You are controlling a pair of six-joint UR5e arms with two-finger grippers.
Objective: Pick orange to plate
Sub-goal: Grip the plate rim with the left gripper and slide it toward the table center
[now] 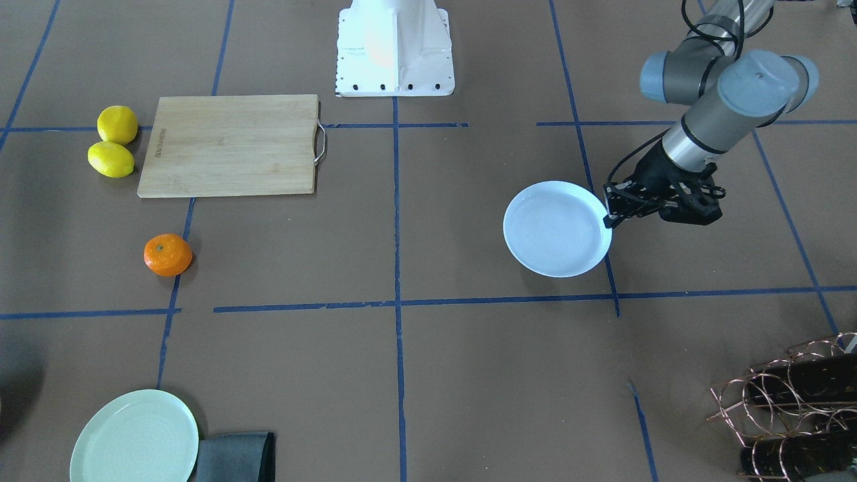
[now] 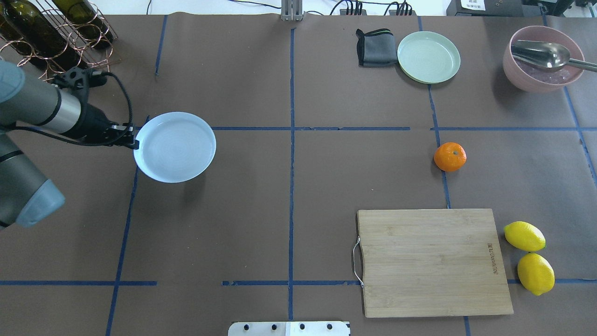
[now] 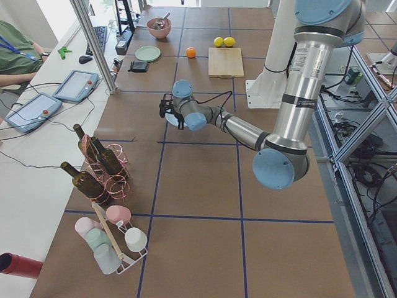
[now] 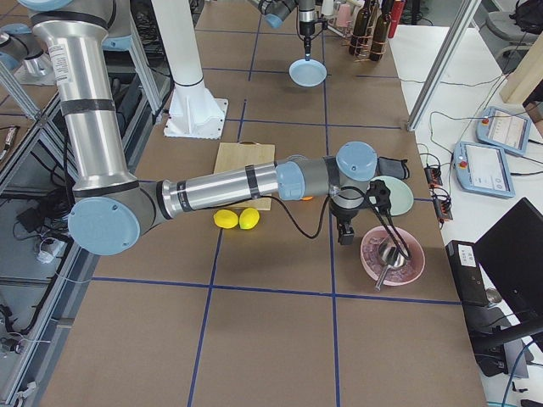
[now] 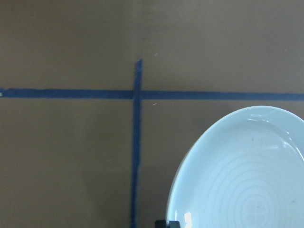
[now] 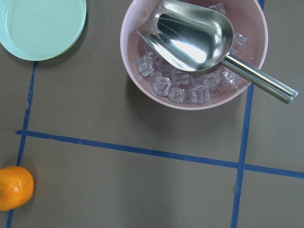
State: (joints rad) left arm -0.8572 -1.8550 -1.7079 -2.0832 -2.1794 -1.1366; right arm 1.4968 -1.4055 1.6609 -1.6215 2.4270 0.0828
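Observation:
The orange (image 2: 450, 156) sits on the brown table at the right, beside a blue tape line, and also shows as the orange (image 6: 14, 187) at the lower left of the right wrist view. The pale bluish-white plate (image 2: 175, 146) is at the left, held a little above the table, casting a shadow. My left gripper (image 2: 135, 142) is shut on the plate's near-left rim, also seen as the left gripper (image 1: 610, 217). The right gripper (image 4: 344, 229) hangs above the table between the orange and the pink bowl. It shows only in the right side view, and it is open.
A wooden cutting board (image 2: 433, 261) lies at the near right with two lemons (image 2: 524, 235) beside it. At the far right stand a pale green plate (image 2: 428, 57), a grey cloth (image 2: 375, 46) and a pink bowl (image 2: 517, 74) of ice with a metal scoop. A wire rack of bottles (image 2: 51, 37) is far left.

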